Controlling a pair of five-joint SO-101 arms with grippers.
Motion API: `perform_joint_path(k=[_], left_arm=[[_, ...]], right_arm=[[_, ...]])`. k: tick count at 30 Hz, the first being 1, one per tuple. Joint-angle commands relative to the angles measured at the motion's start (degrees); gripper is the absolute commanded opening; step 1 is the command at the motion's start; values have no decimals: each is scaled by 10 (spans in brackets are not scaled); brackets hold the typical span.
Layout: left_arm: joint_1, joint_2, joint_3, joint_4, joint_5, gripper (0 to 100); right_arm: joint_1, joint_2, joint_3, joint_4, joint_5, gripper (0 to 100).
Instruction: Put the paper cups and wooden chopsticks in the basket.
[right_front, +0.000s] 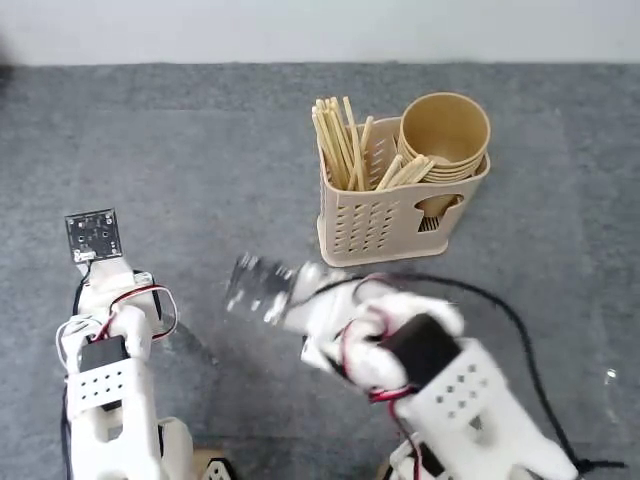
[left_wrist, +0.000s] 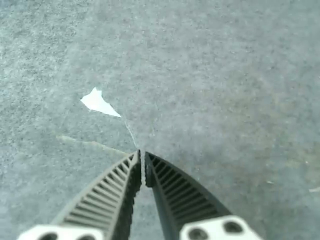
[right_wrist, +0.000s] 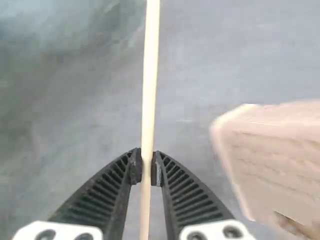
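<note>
Your right gripper (right_wrist: 146, 165) is clamping a single chopstick (right_wrist: 150, 75) between its fingertips, with the stick running straight out ahead. The basket (right_wrist: 270, 155) is standing just beside it, holding stacked cups (right_front: 445, 130) in one compartment and the other chopsticks (right_front: 340, 140) in the next. You are advised to lift clear of the rim, tip the stick upright and release it over the chopstick compartment, not the cups. Your left gripper (left_wrist: 141, 160) is hovering closed and empty above the counter (left_wrist: 225, 75).
</note>
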Motion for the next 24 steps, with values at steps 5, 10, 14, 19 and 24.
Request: perform_joint_path(k=[5,10,14,19,24], left_arm=[[5,-15,-33,-12,-6,13],[15,-14,-32,-12,-6,13],[15,-14,-32,-12,-6,13],[15,-14,-32,-12,-6,13],[15,-14,-32,-12,-7,13]], right_arm=[[129,-17,-130,-161,-22,9],[178,-16,-128,-327,-122,9],[201,-12,-127,-439,-173,9],[246,51,-127,-577,-228,9],[277,131,-127,-637,-279,9]])
